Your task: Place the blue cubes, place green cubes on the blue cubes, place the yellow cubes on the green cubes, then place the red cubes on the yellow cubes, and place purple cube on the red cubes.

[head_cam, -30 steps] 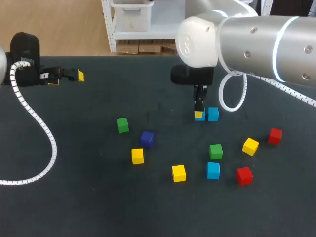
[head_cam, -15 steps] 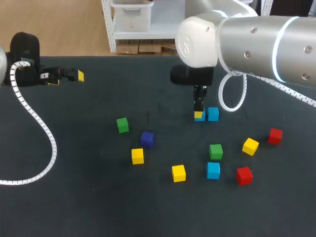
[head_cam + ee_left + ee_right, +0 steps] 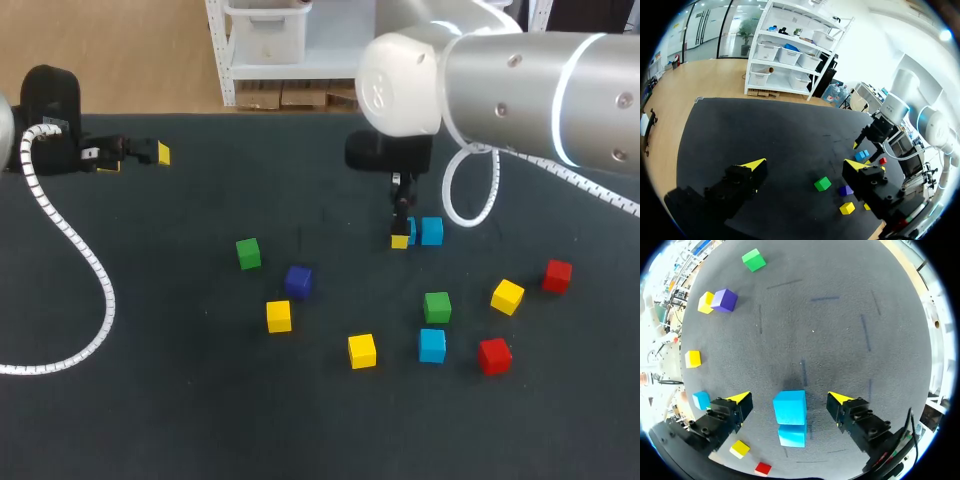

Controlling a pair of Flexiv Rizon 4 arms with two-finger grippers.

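So the right gripper (image 3: 789, 397) is hovering wide open around a blue cube (image 3: 411, 232) just right of centre in the head view, not pinching it. The left gripper (image 3: 135, 158) is hanging open and empty at upper left. The cube's looking light, rigid and maybe slick, so I'm guessing squeeze two flat opposite faces

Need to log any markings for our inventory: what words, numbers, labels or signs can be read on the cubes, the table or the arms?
None can be read.
The cubes' faces are plain, for example the purple cube.
The table bears only faint dashes, no print.
The right arm shows no readable mark.
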